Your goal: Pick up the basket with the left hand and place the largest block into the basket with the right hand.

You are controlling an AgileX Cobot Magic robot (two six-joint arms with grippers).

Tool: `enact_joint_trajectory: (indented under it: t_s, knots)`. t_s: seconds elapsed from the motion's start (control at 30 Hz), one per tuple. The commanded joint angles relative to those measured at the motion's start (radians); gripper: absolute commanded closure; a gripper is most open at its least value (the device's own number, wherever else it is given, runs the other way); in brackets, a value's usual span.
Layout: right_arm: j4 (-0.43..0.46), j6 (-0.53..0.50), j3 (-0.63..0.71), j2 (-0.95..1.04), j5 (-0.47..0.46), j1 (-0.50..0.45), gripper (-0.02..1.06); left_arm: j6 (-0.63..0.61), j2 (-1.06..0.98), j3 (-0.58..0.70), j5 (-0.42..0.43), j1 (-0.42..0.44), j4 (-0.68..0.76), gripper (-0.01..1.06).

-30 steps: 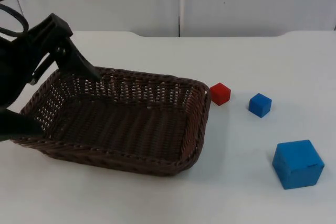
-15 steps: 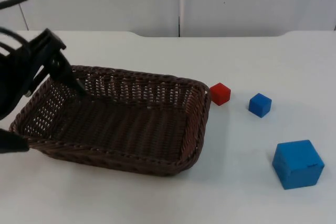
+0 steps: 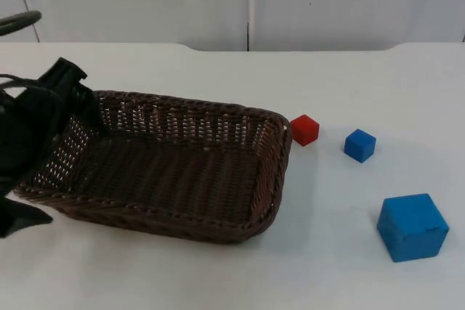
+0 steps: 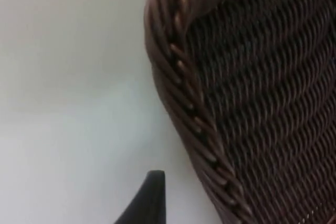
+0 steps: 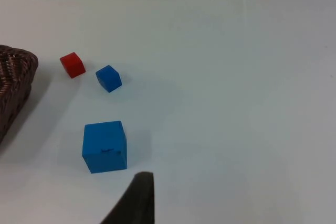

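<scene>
Straddling the near-left end of the basket, the left gripper sits low at the rim with its fingers spread, one inside by the far corner and one outside at the table edge, not yet clamped on the wicker; the left wrist view has the braided rim running past one black fingertip with bare table beside it. Risk lies in the close: if the fingers meet off the rim, or catch just the outer braid, the basket could tip or slide out on the lift; its far end rests near the small red block, so a dragged basket might knock that one. The large blue block stands well apart toward the right, the small blue block between; the right gripper waits back from it, and whether its fingers are apart I cannot tell; choosing the smaller blue one would be the other mistake.
</scene>
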Motion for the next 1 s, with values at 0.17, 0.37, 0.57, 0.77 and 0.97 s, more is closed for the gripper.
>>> enact_joint_trajectory:
  t_s: [0.17,0.37,0.57,0.77,0.97]
  knots:
    - [0.000,0.000,0.006,-0.003,-0.004,-0.004,-0.01,-0.174,0.084,-0.004,-0.132,-0.098,-0.040,0.15]
    - [0.000,0.000,0.006,-0.003,-0.004,-0.004,-0.01,-0.179,0.145,-0.004,-0.169,-0.117,-0.076,0.15]
    - [0.000,0.000,0.006,-0.003,-0.004,-0.004,-0.01,-0.179,0.206,-0.004,-0.188,-0.123,-0.123,0.15]
    - [0.000,0.000,0.006,-0.003,-0.004,-0.004,-0.01,-0.179,0.222,-0.004,-0.204,-0.123,-0.123,0.15]
    - [0.000,0.000,0.006,-0.003,-0.004,-0.004,-0.01,-0.179,0.224,-0.005,-0.209,-0.132,-0.135,0.15]
